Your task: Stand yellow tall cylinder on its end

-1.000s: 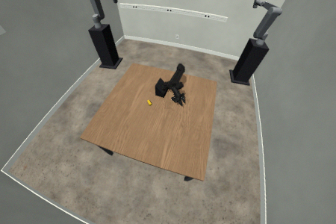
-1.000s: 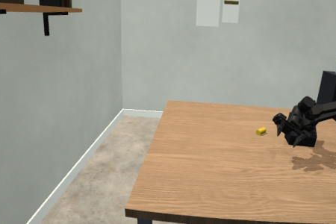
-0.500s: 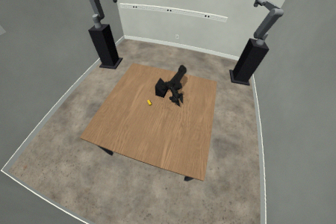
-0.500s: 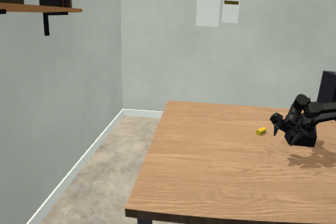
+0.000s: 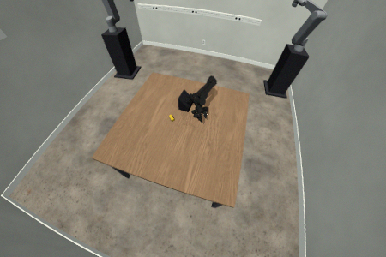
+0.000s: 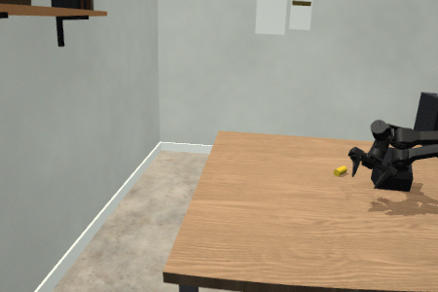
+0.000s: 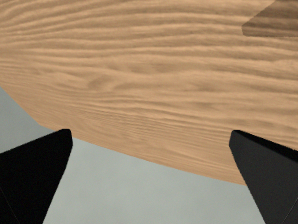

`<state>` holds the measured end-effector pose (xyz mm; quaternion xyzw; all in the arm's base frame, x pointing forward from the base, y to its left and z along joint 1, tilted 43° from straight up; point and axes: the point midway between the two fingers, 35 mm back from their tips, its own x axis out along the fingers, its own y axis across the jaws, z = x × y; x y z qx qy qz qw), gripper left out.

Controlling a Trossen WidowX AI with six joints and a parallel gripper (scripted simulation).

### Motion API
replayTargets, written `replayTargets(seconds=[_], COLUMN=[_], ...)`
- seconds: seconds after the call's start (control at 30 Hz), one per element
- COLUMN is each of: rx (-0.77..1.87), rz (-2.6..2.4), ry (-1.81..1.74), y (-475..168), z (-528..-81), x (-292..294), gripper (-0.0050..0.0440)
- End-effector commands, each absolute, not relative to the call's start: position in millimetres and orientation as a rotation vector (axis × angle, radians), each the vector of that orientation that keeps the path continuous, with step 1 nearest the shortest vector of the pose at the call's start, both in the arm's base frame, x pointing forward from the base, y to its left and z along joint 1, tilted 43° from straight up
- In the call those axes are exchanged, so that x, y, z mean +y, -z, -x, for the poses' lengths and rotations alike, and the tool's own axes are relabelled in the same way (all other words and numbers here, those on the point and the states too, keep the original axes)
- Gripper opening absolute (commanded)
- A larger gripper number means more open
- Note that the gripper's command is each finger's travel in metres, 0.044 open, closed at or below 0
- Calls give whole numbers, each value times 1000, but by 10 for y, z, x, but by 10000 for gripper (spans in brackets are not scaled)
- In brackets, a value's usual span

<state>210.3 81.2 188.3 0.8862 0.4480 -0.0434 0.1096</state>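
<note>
The yellow tall cylinder [image 5: 171, 117] lies on its side on the wooden table [image 5: 176, 137], a little left of the arm's base; it also shows in the exterior view [image 6: 340, 170]. My gripper [image 5: 200, 114] is open and empty, a short way above the table and to the right of the cylinder, apart from it. In the exterior view the gripper [image 6: 367, 172] hangs just right of the cylinder. In the wrist view the two dark fingertips stand wide apart over the table edge, and the cylinder is not in that view.
The arm's black base block [image 5: 184, 101] sits on the table behind the gripper. Two black pedestals [image 5: 121, 53] [image 5: 286, 70] stand on the floor beyond the table's far corners. A wall shelf [image 6: 44, 11] is at the upper left.
</note>
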Motion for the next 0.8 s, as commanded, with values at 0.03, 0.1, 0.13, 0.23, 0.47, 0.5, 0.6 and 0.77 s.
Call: replayTargets(seconds=[0.03,0.1,0.13,0.23,0.47,0.5,0.6,0.77], rx=[1311,1316,1324,1327,1336,1339,1341,1343], rz=[-2575,-2567,-2558,-2550,-2512,-2496,-2459,-2357], ry=[208,250,291,336,490,547,673,948], y=[-1857,-1812,-1769,-1720,-1547,-1484,-1341,-1027], z=[-2139,-2142,-2139,-2146,-2166,-2173,-2189,-2217], x=[745,715,687,653,541,499,404,184], gripper=[440,440,440,440,440,440,440,440])
